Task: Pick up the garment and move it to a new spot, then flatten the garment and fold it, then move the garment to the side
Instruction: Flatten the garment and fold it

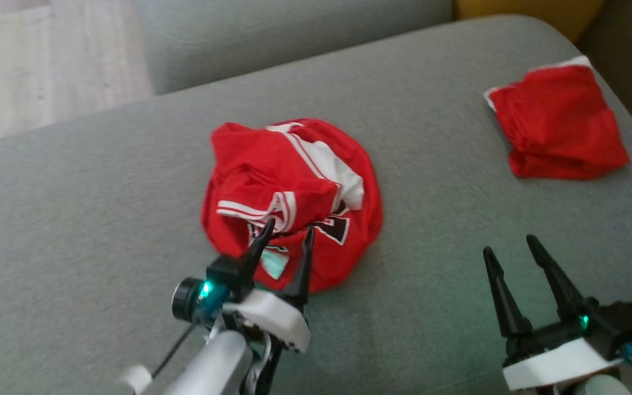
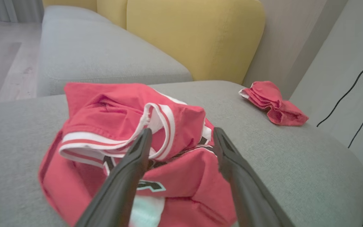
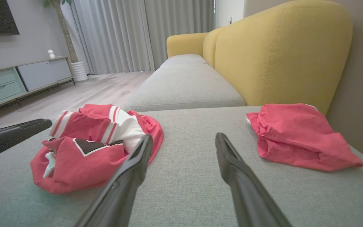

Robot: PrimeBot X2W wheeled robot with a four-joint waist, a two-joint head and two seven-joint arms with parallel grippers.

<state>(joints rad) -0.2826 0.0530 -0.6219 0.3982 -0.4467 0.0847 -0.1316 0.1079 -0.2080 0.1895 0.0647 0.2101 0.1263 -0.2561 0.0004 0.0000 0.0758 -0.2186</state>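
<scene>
Red garment (image 1: 294, 181) amid grey cushion (image 1: 102, 219), edges distant | left fingers (image 1: 303, 269) spread | right fingers (image 1: 500, 296) spread

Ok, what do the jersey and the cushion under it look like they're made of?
Jersey: seemingly a thin, soft knit, matte red with white striped trim and a dark print; it slumps in loose, rounded folds. Cushion: grey woven upholstery, matte, with a fine weave grain in the wrist views. The exact fibres cannot be told.

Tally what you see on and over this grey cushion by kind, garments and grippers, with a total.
Red garments: 2, the crumpled jersey and the folded red garment
Grippers: 2, the left gripper and the right gripper, both open
Total: 4
</scene>
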